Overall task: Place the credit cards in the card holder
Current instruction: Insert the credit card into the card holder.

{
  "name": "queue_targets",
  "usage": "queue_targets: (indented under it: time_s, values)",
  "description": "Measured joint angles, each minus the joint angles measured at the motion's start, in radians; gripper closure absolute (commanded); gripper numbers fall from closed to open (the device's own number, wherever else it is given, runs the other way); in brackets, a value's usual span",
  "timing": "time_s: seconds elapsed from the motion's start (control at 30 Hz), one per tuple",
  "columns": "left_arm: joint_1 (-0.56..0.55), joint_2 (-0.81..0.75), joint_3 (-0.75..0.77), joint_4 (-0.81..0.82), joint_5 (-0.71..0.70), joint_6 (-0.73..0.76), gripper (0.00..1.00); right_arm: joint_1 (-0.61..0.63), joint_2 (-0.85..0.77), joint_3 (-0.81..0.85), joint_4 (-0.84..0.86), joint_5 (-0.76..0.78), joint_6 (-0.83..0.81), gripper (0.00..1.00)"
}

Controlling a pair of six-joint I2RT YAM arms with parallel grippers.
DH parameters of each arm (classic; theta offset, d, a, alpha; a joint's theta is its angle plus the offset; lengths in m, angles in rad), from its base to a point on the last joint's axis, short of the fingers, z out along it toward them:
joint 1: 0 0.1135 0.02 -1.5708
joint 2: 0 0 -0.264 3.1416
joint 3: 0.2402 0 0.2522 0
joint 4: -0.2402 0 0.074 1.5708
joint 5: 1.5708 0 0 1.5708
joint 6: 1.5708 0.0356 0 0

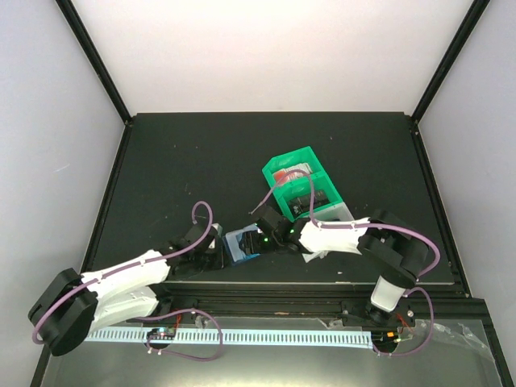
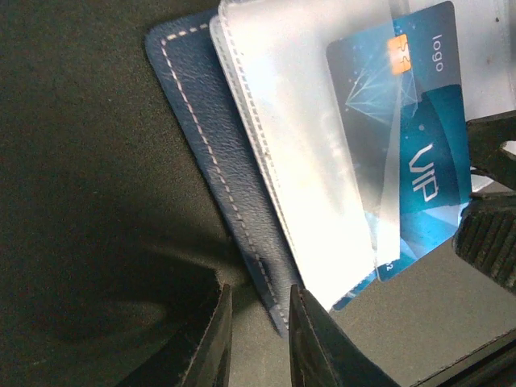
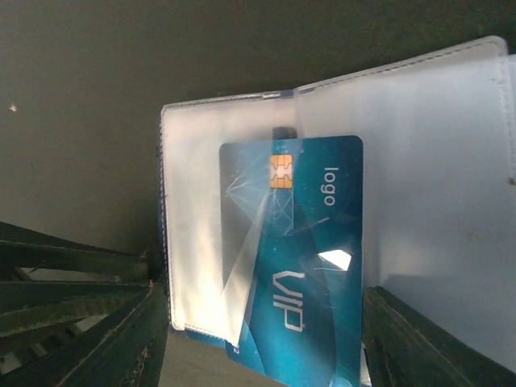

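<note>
The navy card holder [image 2: 201, 137] lies open on the black table, its clear sleeves [image 3: 201, 201] spread out. A bright blue credit card [image 3: 314, 266] marked "VIP" sits partly inside a sleeve, and the corner of a second blue card [image 3: 235, 348] shows under it. My right gripper [image 3: 266, 355] is open, with its fingers on either side of the card. My left gripper [image 2: 256, 343] is narrowly open, with the holder's near corner between its fingers [image 2: 310, 339]. In the top view the holder [image 1: 240, 244] lies between the left gripper [image 1: 216, 246] and the right gripper [image 1: 262, 239].
A green bin [image 1: 302, 189] holding a red-and-white item [image 1: 286, 175] stands just behind the right arm, with a pale bin [image 1: 345, 214] next to it. White paper [image 1: 314, 256] lies under the right arm. The table's front edge and a white rail [image 1: 266, 334] run close in front of the holder.
</note>
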Motion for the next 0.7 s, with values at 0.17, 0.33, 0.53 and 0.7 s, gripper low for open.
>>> queue_targets:
  time_s: [0.17, 0.33, 0.53, 0.7]
  values:
    - [0.0, 0.011, 0.001, 0.013, 0.003, 0.0, 0.83, 0.0, 0.01, -0.006, 0.045, -0.042, 0.005, 0.36]
    - [0.0, 0.019, 0.001, 0.014, 0.004, 0.003, 0.85, 0.0, 0.036, -0.006, 0.078, -0.053, 0.019, 0.37]
    - [0.0, 0.023, 0.002, 0.017, 0.005, 0.007, 0.85, 0.0, 0.045, -0.002, 0.101, -0.058, 0.041, 0.38]
    - [0.0, 0.022, 0.002, 0.018, 0.006, 0.008, 0.85, 0.001, 0.045, -0.009, 0.145, -0.068, 0.069, 0.38]
